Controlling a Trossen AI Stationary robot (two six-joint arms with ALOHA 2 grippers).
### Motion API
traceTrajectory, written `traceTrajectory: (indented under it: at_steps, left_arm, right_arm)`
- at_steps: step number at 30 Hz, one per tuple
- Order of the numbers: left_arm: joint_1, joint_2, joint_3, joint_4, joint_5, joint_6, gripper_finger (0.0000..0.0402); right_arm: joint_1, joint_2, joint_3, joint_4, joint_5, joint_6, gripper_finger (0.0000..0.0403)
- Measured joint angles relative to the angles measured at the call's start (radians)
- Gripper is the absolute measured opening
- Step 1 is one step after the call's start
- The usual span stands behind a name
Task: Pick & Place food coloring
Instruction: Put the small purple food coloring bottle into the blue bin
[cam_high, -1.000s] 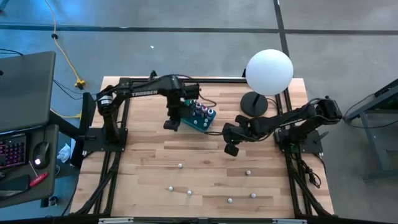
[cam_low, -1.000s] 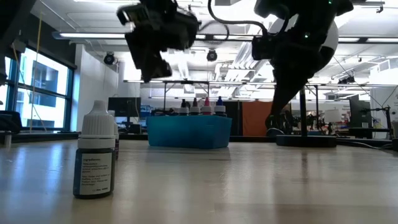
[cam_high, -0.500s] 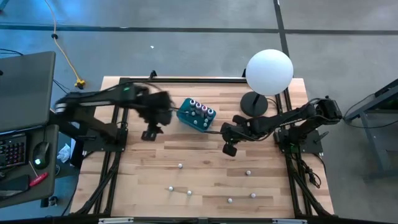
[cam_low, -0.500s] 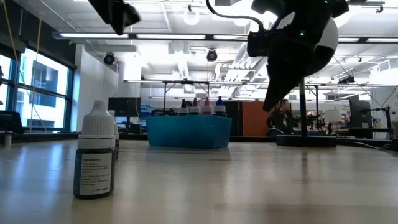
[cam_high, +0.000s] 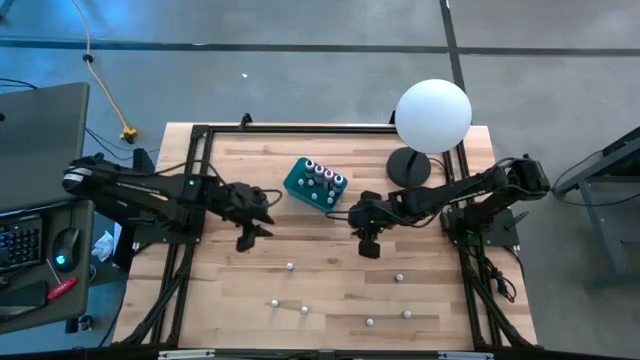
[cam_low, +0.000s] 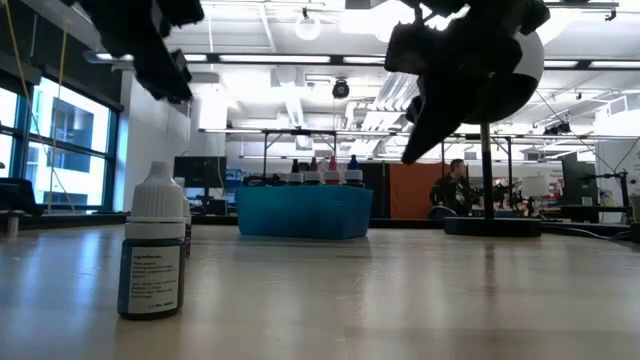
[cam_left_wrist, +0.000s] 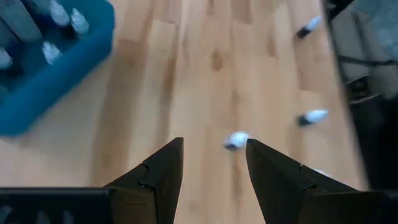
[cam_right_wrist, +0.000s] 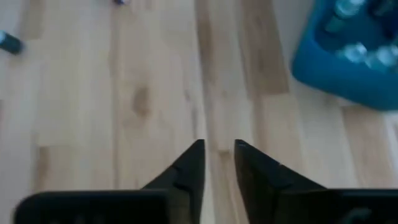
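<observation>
Partway there: some food coloring boxed, several bottles loose on the desk (cam_high: 330, 290).

High view: teal box (cam_high: 315, 186) sat between both end effectors, six bottles (cam_high: 290, 267) beyond them. Wrist views: left end effector (cam_left_wrist: 214, 163) open and empty; right end effector (cam_right_wrist: 219, 163) slightly parted, empty.

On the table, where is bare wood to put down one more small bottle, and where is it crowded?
Bare wood lies along the far edge between the blue box and the table's left rim, and in the middle strip between the left gripper and right gripper. The near part is crowded with loose bottles; the lamp fills the far right corner.
</observation>
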Motion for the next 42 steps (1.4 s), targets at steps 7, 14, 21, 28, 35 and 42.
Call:
traceTrajectory:
  at_steps: [7,14,21,28,35,42]
  left_arm:
    - [-0.002,0.156,-0.029,0.168,-0.02,0.157,0.0172]
    - [-0.073,0.371,-0.03,0.287,0.059,0.192,0.0172]
    - [-0.136,0.453,-0.029,0.372,0.07,0.19,0.0172]
    - [-0.172,0.501,-0.029,0.397,0.066,0.176,0.0172]
    - [-0.169,0.568,-0.028,0.46,0.059,0.161,0.0172]
    - [-0.169,0.585,-0.028,0.479,0.06,0.167,0.0161]
  right_arm:
    - [0.001,0.002,0.0,-0.025,-0.007,0.036,0.0147]
    - [0.001,0.002,0.0,-0.078,0.103,0.034,0.016]
    - [0.001,0.002,0.0,-0.084,0.115,0.034,0.0146]
    - [0.001,0.002,0.0,-0.082,0.121,0.033,0.014]
    - [0.001,0.002,0.0,-0.077,0.124,0.034,0.014]
    - [0.001,0.002,0.0,-0.074,0.126,0.034,0.014]
